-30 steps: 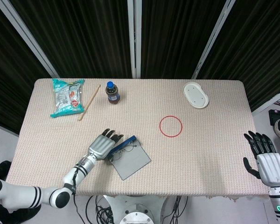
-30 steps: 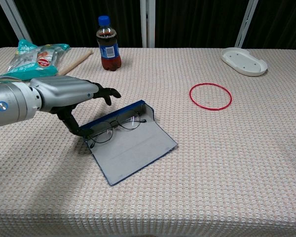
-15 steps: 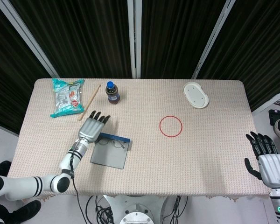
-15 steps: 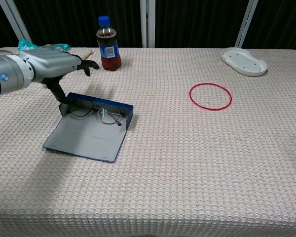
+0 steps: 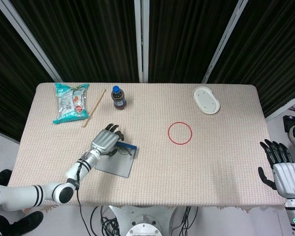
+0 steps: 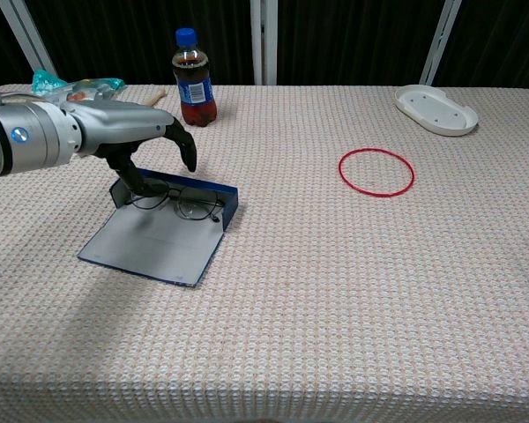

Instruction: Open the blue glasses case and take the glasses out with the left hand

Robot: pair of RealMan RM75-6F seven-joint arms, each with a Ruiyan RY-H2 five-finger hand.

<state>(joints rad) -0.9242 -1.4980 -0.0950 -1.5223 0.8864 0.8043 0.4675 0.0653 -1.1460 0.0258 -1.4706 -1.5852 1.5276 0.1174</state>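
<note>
The blue glasses case (image 5: pixel 116 163) (image 6: pixel 152 246) lies open on the table's front left, its grey lid flat and its blue wall on the far side. Thin-rimmed glasses (image 5: pixel 124 151) (image 6: pixel 190 205) lie inside along that wall. My left hand (image 5: pixel 106 141) (image 6: pixel 123 132) hovers over the case's far left end, fingers (image 6: pixel 183 144) curved down beyond the blue wall, thumb reaching down by the left lens. Nothing is lifted. My right hand (image 5: pixel 281 167) hangs open beyond the table's right edge, fingers spread; only the head view shows it.
A cola bottle (image 5: pixel 118 97) (image 6: pixel 192 79) stands behind the case. A snack bag (image 5: pixel 70 102) (image 6: pixel 66 92) and a wooden stick (image 5: pixel 94 107) lie at the far left. A red ring (image 5: pixel 180 132) (image 6: pixel 376 172) lies mid-table and a white dish (image 5: pixel 206 100) (image 6: pixel 435 109) far right.
The case slid left and turned square during the first half second. Since then my left hand came back over it and curled its fingers down behind the blue wall. The right hand stayed put.
</note>
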